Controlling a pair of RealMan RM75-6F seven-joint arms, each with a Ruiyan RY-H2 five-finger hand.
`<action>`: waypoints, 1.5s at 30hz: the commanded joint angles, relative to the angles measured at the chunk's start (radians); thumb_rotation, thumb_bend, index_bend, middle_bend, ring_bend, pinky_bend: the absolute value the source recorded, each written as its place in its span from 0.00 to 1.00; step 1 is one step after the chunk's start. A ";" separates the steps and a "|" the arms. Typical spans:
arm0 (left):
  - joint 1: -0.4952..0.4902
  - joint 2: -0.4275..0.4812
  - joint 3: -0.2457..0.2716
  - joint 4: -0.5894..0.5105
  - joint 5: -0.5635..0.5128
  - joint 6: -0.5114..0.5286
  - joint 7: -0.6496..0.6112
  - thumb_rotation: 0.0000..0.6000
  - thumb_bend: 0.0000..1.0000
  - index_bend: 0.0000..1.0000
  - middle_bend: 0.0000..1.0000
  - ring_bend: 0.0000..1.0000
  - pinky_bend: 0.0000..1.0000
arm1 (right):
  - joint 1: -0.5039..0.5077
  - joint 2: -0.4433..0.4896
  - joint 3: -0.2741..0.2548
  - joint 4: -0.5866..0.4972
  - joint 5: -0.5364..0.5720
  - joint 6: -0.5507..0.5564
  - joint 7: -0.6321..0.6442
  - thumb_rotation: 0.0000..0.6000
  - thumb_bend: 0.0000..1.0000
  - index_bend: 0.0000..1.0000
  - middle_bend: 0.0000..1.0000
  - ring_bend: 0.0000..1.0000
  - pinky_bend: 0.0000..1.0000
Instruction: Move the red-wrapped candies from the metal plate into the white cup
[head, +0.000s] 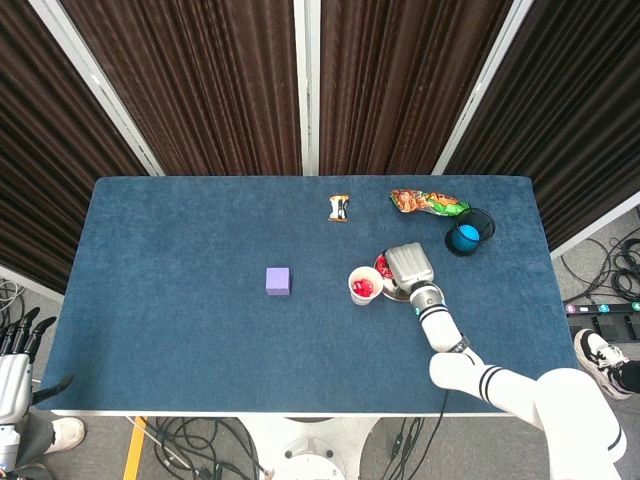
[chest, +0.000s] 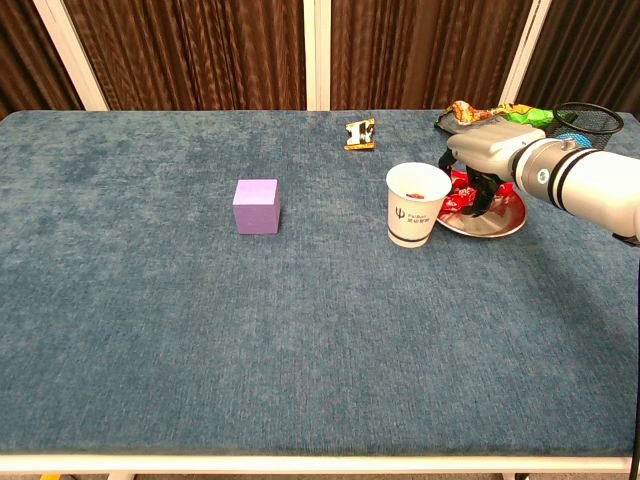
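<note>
Over the plate: the right hand (chest: 487, 160) hangs palm down, fingers (chest: 483, 196) curled into the candies (chest: 462, 199).
Right hand state: fingers bent down among the wrappers; whether a candy is pinched between them I cannot tell, since the palm hides the tips in the head view and the chest view is too coarse.
Left hand (head: 14, 370): off the table at the left edge, fingers apart, holding nothing.
Candies: a loose red heap on the plate (chest: 497, 226), on the side nearest the cup; some red already shows inside the cup (chest: 412, 205).
Cup: upright, just beside the plate, apparently touching its rim.
Handling: the candies look light and small, with crinkly, slick wrappers likely to slide on metal. A pinch across the body of one, or on a twisted wrapper end, should hold better than a scoop.
Risk: the plate and cup are both light, so a sideways push could shift the plate or tip the cup.
Elsewhere: a purple cube (chest: 256, 206), a small snack (chest: 360, 133), a snack bag (head: 428, 203), and a mesh basket (head: 470, 231) holding a blue ball.
</note>
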 joint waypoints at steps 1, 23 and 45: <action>0.000 -0.001 0.000 0.001 -0.001 0.000 -0.001 1.00 0.03 0.21 0.15 0.12 0.13 | 0.002 -0.005 0.000 0.007 0.004 -0.004 -0.004 1.00 0.31 0.48 1.00 0.97 1.00; -0.007 0.003 -0.007 -0.011 0.004 0.006 0.010 1.00 0.03 0.21 0.15 0.12 0.13 | -0.134 0.375 0.024 -0.539 -0.313 0.254 0.184 1.00 0.44 0.55 1.00 0.97 1.00; 0.004 -0.013 -0.004 0.022 -0.011 0.003 -0.021 1.00 0.03 0.21 0.15 0.12 0.13 | -0.059 0.247 0.002 -0.470 -0.242 0.155 0.091 1.00 0.34 0.34 1.00 0.96 1.00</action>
